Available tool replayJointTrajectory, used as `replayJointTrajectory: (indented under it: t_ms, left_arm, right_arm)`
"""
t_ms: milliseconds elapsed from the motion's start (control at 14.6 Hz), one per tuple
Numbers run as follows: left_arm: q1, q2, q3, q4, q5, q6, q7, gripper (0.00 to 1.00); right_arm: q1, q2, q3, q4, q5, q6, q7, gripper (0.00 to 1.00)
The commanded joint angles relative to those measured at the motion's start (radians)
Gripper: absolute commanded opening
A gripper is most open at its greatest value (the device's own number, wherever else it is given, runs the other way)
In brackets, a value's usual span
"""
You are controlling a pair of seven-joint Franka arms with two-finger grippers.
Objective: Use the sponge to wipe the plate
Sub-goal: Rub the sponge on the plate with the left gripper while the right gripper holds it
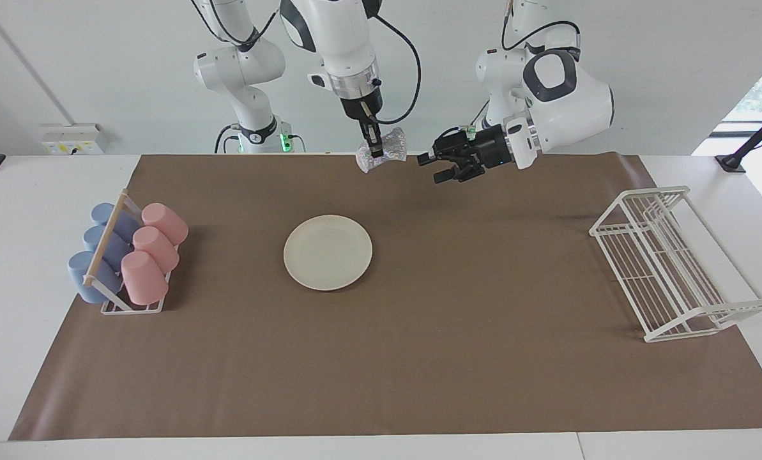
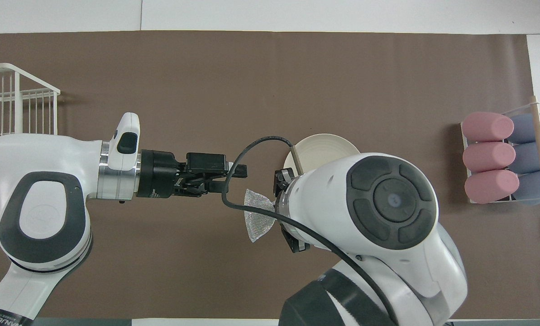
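Centrally on the brown surface (image 1: 419, 358) lies the plate (image 1: 327, 252), untouched. Raised well above it, the right gripper (image 1: 375, 152) has its fingers clamped on the sponge (image 1: 384, 150); the left gripper (image 1: 437, 167), fingers apart, hovers beside it. A handover seems in hand; next, the left gripper must close on the sponge.

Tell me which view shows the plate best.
The facing view: the whole plate lies bare on the brown mat, nothing covering it. In the overhead view the right arm hides most of it; only the part farthest from the robots shows.
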Motion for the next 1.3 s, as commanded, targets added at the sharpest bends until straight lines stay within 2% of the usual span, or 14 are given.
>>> replayJointTrajectory:
  t_ms: [0, 137, 412, 549, 618, 687, 824, 893, 962, 1236]
  left_arm:
    - [-0.004, -0.040, 0.013, -0.037, -0.026, -0.056, 0.016, 0.99]
    - [0.005, -0.046, 0.016, -0.037, -0.044, -0.108, 0.016, 0.99]
    - [-0.001, -0.046, 0.017, -0.037, -0.049, -0.102, 0.018, 0.99]
    - [-0.007, -0.046, 0.017, -0.037, -0.049, -0.093, 0.018, 0.94]
    - [-0.009, -0.046, 0.016, -0.037, -0.049, -0.092, 0.018, 0.87]
    - [-0.010, -0.046, 0.013, -0.037, -0.049, -0.087, 0.018, 0.74]
    - [-0.021, -0.048, 0.013, -0.038, -0.049, -0.085, 0.016, 0.35]
    - [-0.032, -0.051, 0.013, -0.040, -0.049, -0.084, 0.012, 0.11]
    - [-0.036, -0.054, 0.013, -0.044, -0.049, -0.082, 0.005, 0.00]
    - [-0.036, -0.055, 0.014, -0.049, -0.049, -0.076, -0.008, 0.00]
  right_arm:
    - [-0.001, 0.007, 0.004, 0.008, -0.020, 0.007, 0.019, 0.00]
    - [-0.001, 0.007, 0.004, 0.008, -0.020, 0.007, 0.019, 0.00]
    - [-0.002, 0.007, 0.004, 0.008, -0.020, 0.007, 0.019, 0.00]
    - [-0.002, 0.007, 0.004, 0.008, -0.020, 0.007, 0.017, 0.00]
    - [-0.002, 0.007, 0.004, 0.008, -0.020, 0.007, 0.017, 0.00]
    - [-0.002, 0.007, 0.004, 0.008, -0.020, 0.007, 0.017, 0.00]
    - [-0.002, 0.007, 0.004, 0.008, -0.020, 0.007, 0.017, 0.00]
    - [-0.002, 0.007, 0.004, 0.008, -0.020, 0.007, 0.017, 0.00]
    - [-0.002, 0.007, 0.004, 0.008, -0.020, 0.007, 0.017, 0.00]
    - [-0.002, 0.007, 0.004, 0.008, -0.020, 0.007, 0.016, 0.00]
